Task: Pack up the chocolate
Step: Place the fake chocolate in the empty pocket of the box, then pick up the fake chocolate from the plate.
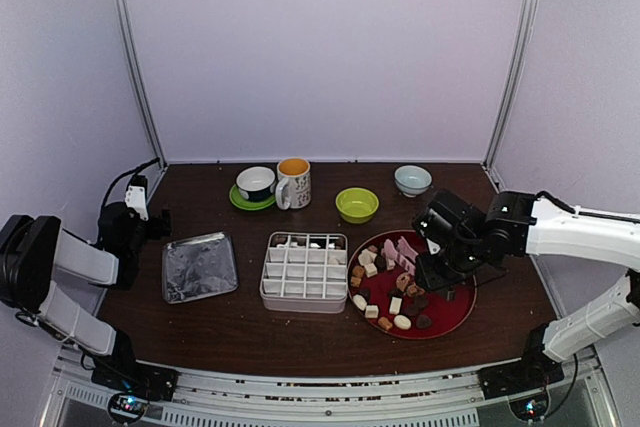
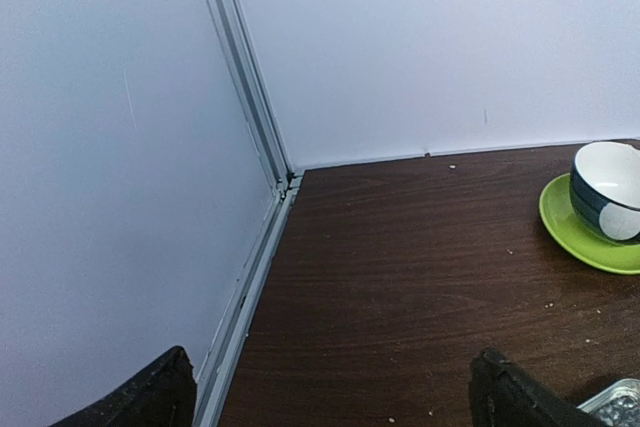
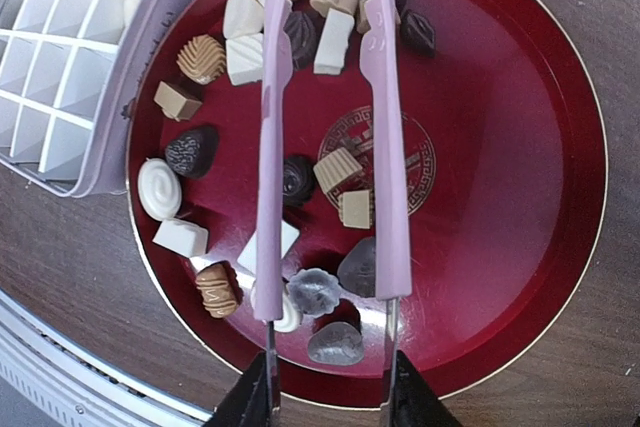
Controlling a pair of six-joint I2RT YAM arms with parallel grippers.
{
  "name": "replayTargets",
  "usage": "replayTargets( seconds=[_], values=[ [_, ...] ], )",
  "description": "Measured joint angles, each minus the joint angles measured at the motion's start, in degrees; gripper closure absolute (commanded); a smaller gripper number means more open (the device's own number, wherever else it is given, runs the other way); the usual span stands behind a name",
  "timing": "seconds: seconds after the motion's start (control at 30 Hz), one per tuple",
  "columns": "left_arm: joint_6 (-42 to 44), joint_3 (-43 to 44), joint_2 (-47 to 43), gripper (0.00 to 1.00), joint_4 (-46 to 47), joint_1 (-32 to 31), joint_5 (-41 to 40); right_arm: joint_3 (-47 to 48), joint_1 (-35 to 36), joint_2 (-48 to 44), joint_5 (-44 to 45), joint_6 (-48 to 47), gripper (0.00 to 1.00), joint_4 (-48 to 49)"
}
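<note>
At the table's left edge our left arm sits idle; at the right, tongs hang over the plate.

Left gripper (image 2: pixel 335 387) is spread wide with nothing in it, pointed at the back corner. Next come the foil tray (image 1: pixel 200 267) and the divided box (image 1: pixel 303 272), whose far row seems to hold a few pieces. The chocolate (image 3: pixel 338 169) lies loose on the red plate (image 3: pixel 520 147) just beside the box. Right gripper (image 3: pixel 330 402) is part-closed on the handle end of the pink tongs (image 3: pixel 390 147). The 2 blades stand apart with nothing pinched. Our take: single out 1 piece with room around it, flank it with both tips, then squeeze gently, since the blades probably flex and a hard pinch could pop it out.
</note>
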Motion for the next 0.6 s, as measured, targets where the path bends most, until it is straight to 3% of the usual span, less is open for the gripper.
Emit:
replayTargets(
  seconds=[0.6],
  values=[
    [0.0,0.0,0.0,0.02,0.0,0.0,0.0,-7.7,0.1,-0.3,0.2,8.3,0.66,10.6]
  ],
)
